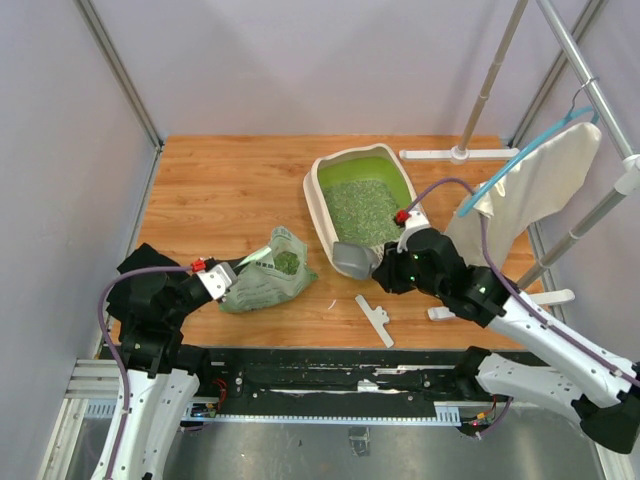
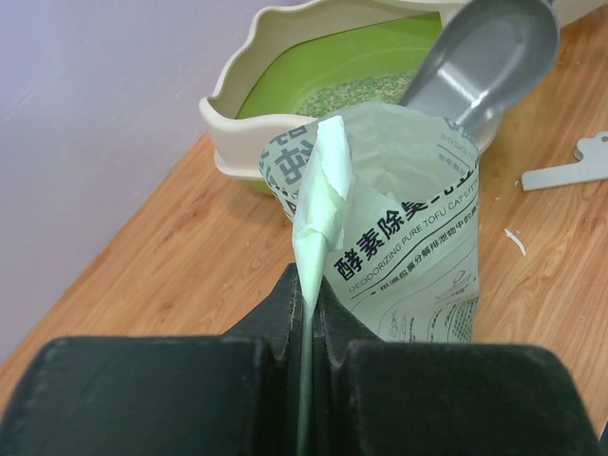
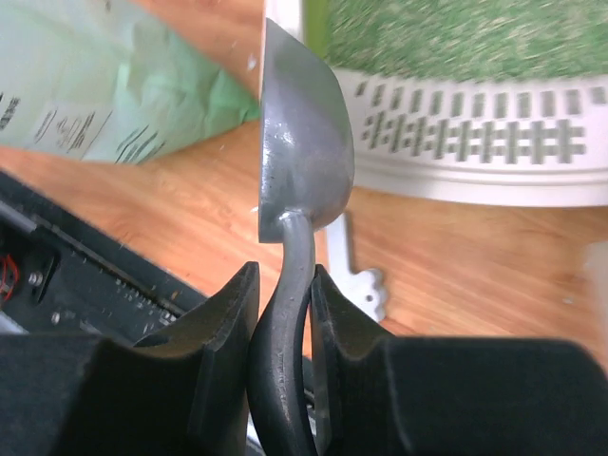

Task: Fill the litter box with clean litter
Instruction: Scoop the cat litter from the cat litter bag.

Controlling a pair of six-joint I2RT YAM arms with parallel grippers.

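Wooden table (image 1: 220, 180) holds a white clip (image 1: 374, 320) near the litter box (image 1: 313, 200).

High overview — close wrist views; litter box (image 1: 314, 200) seemingly common.

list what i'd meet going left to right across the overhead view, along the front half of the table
left pincer → green litter bag → grey scoop → right pincer → white cloth

A printed green bag (image 1: 262, 278) sits on the table (image 1: 220, 190), left of a grey scoop (image 1: 350, 260) and white plastic piece (image 1: 377, 320).
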